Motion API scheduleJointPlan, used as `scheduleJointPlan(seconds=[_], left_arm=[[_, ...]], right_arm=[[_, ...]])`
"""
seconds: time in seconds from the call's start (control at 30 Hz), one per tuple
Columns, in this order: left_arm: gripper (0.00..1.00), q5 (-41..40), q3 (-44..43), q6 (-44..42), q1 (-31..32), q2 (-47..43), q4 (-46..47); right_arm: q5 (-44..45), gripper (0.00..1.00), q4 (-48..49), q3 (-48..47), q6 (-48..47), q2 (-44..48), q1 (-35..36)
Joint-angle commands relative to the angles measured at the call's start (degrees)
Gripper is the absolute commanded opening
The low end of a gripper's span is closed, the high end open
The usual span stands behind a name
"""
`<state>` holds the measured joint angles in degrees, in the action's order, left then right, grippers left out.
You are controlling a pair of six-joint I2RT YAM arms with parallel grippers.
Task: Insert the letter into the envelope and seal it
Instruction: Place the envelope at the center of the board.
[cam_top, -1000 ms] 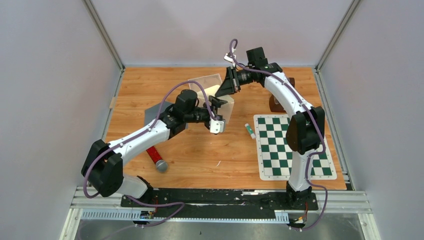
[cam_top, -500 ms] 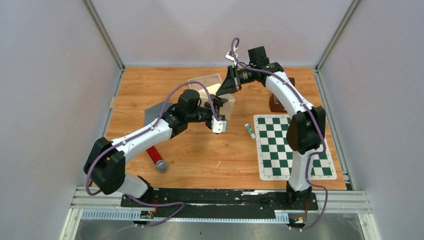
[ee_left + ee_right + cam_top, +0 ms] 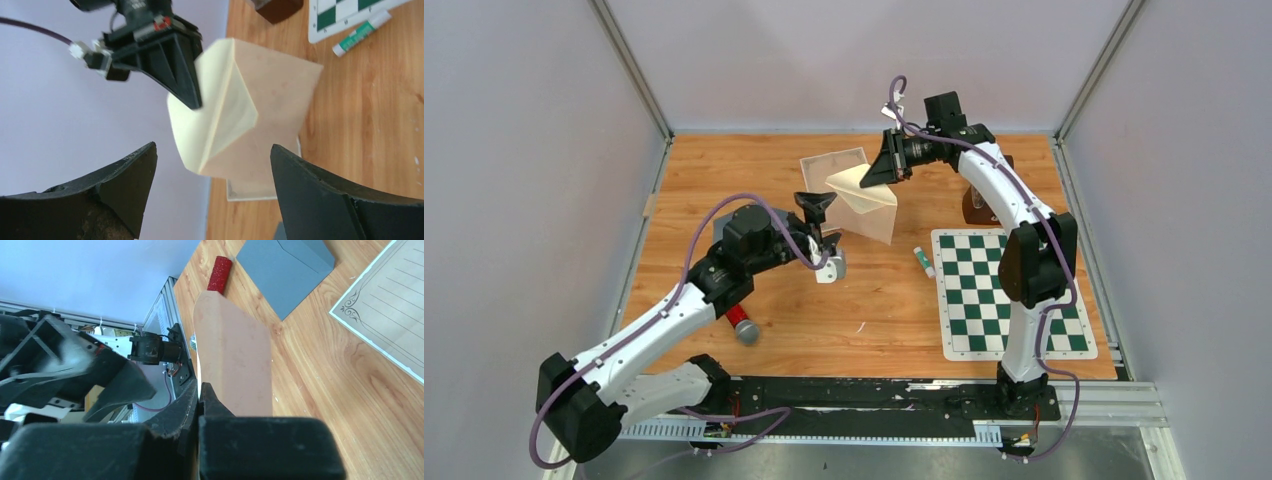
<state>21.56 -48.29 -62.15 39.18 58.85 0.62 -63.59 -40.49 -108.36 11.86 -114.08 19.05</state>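
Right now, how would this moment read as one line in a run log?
right gripper: shut on cream envelope, held aloft | left gripper: open, empty | letter: on table, not inserted

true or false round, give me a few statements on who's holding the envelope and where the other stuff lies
1. The right tool is shut on the tan envelope, holding it in the air. True.
2. The left tool grips the envelope too. False: it is open and apart from it.
3. The glue stick lies on the chessboard mat. False: it lies on the wood beside the mat.
4. The lined letter lies on the table. True.
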Motion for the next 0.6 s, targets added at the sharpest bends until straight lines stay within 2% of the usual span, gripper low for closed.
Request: scheduleJointPlan(seconds=[0.0,0.13,0.27,0.4,0.43,0.57], left_arm=[[0.91,-6.65,4.73,-0.43,-0.42,-3.15,-1.02],[0.91,-8.77,5.76,1.19,-0.61,-5.71,-3.09],[0.92,-11.94,4.13,12.52,-2.67,-5.35,-3.30],[0.94,-12.15,-2.80,28.55,-7.31,-1.43,-11.45],[0.94,-9.94,-5.44,33.27,-8.48,-0.70,-13.24],[0.93,-0.40,-11.46,41.05,-13.92,3.60,-22.19]], right_arm=[[0.94,0.00,0.41,0.36,0.76,4.25,0.00],[0.75,0.00,0.24,0.92,0.31,4.56,-0.06],[0.01,0.00,-0.36,1.83,-1.76,4.57,-0.02],[-3.85,0.00,-7.41,2.18,-15.33,4.13,-0.06],[-4.25,0.00,-10.16,2.18,-19.48,3.76,-0.02],[-4.55,0.00,-22.81,1.08,-35.51,1.55,0.22]])
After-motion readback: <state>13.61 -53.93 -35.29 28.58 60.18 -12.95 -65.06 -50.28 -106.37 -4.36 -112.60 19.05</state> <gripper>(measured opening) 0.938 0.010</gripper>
